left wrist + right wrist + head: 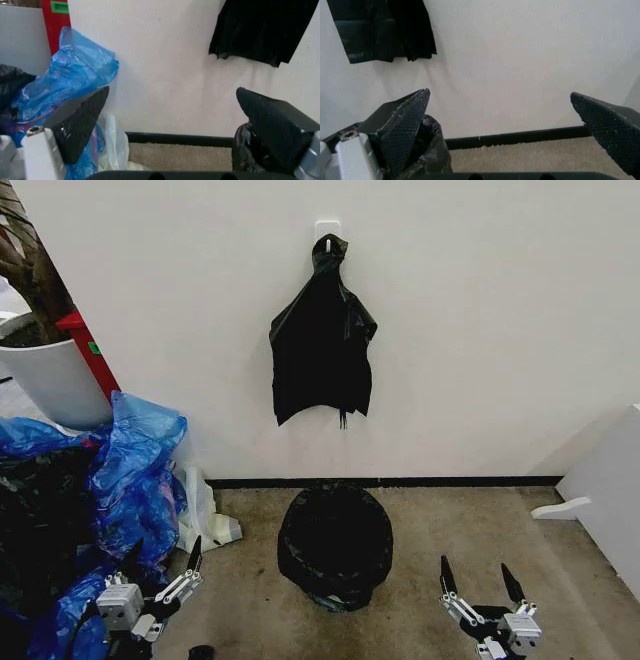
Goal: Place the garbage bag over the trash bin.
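Observation:
The glossy black garbage bag point(335, 542) is draped over a round shape on the carpet at the foot of the wall, its mouth open upward. The trash bin is hidden under the bag. My left gripper point(165, 550) hovers low to the left of the bag, open and holding nothing. My right gripper point(475, 565) hovers low to its right, also open and holding nothing. In the left wrist view, the left gripper point(172, 90) has its jaws wide apart and an edge of the bag point(244, 150) shows by one finger. In the right wrist view, the right gripper point(499, 92) is spread wide beside the bag point(432, 150).
A bunch of black bags point(322, 350) hangs from a wall hook above the bin. Blue plastic bags point(140, 465), dark bags and a white bag point(205, 515) pile up on the left, below a big white plant pot point(55, 380). White furniture point(610, 495) stands at the right.

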You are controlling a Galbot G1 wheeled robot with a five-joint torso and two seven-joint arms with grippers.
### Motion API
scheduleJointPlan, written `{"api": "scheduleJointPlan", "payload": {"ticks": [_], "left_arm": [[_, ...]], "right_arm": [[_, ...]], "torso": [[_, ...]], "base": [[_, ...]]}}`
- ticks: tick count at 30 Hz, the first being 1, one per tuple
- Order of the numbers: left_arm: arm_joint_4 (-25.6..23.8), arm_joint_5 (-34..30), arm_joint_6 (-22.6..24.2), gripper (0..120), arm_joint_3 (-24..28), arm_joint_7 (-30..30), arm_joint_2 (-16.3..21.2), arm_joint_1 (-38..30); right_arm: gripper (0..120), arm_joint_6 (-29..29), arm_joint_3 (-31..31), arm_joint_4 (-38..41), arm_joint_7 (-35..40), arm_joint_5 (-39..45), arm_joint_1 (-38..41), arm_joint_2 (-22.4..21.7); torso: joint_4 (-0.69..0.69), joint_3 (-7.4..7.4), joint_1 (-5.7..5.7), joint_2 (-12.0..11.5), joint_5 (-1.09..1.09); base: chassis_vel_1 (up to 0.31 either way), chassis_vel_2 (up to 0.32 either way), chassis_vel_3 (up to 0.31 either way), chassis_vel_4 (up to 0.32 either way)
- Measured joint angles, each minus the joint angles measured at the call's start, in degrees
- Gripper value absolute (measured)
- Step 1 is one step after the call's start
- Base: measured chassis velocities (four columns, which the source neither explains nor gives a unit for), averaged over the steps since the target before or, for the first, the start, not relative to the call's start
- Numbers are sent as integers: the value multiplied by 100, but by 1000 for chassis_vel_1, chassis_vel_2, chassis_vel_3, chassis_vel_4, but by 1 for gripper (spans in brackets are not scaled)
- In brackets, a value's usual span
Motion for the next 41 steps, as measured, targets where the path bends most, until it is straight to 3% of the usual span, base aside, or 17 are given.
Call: {"api": "scheduleJointPlan", "payload": {"ticks": [41], "left_arm": [[2,-3,-7,100,0,6,0,0]], "right_arm": [[100,-3,0,1,2,-1,1,-1]], "torso": [[0,0,0,1,0]], "base": [[0,0,0,0]]}}
